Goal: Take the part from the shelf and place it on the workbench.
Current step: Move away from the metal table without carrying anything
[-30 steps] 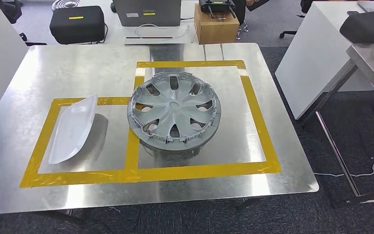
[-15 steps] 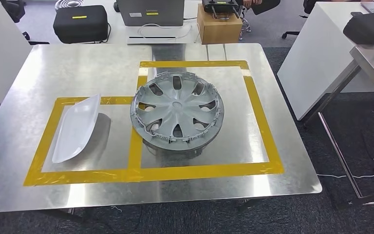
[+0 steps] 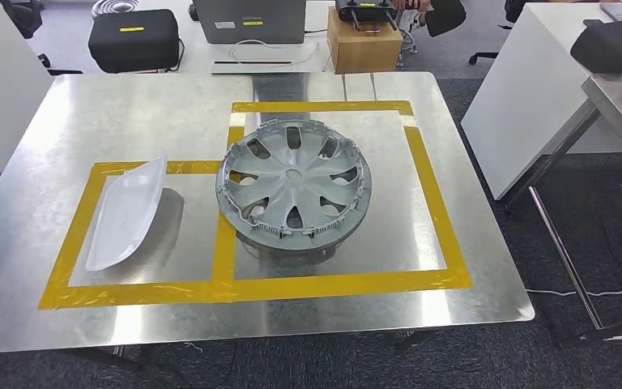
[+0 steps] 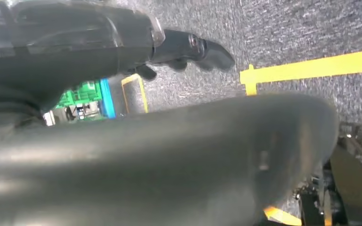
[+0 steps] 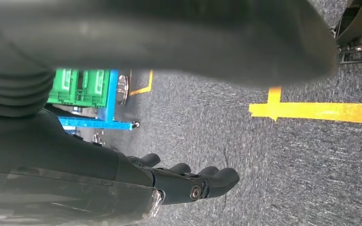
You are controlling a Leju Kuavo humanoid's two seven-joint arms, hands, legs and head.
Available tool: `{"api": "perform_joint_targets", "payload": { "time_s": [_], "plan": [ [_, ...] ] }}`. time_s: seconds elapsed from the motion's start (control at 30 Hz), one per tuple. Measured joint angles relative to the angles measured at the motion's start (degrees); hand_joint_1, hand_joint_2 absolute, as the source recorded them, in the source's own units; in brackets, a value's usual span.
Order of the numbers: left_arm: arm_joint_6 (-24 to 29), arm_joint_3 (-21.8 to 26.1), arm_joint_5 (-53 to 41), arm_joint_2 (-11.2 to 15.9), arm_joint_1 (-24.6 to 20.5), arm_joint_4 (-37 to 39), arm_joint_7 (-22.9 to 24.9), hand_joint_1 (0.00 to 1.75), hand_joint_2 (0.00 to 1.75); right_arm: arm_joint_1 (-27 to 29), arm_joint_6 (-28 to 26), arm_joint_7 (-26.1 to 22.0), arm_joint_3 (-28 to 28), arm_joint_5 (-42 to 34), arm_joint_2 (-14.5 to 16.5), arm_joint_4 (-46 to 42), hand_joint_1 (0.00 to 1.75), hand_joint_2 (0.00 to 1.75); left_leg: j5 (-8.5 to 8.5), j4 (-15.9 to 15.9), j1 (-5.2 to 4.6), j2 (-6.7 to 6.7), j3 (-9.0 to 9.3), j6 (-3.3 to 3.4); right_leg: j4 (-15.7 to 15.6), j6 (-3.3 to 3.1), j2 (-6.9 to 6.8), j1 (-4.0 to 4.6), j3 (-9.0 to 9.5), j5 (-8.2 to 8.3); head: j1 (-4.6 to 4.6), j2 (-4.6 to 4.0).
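Both arms hang at the robot's sides, over grey carpet crossed by yellow floor tape [image 5: 311,111]. The left hand [image 4: 184,49] and right hand [image 5: 188,181] hold nothing, fingers loosely extended and slightly apart. Well away from either hand's fingers, a grey wheel cover [image 3: 293,182] sits on the steel counter [image 3: 65,113] inside the larger yellow-taped square, with a white moulded panel [image 3: 125,212] in the smaller one beside it. By my reading a part is already placed; the next move calls for turning toward the shelf, perhaps the blue rack [image 5: 92,121] with green crates. No writing is legible.
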Motion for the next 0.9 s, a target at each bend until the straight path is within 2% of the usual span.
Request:
{"api": "perform_joint_targets", "payload": {
  "time_s": [0.9],
  "plan": [
    [-0.03, -2.48, 0.02, 0.01, -0.03, 0.91, 0.13, 0.0, 0.0, -0.01, -0.01, -0.02, 0.0, 0.0, 0.01, 0.0, 0.0, 0.0, 0.0, 0.04, -0.05, 0.03, 0.0, 0.02, -0.03, 0.06, 0.01, -0.03, -0.01, 0.04, 0.0, 0.0]
  ]
}}
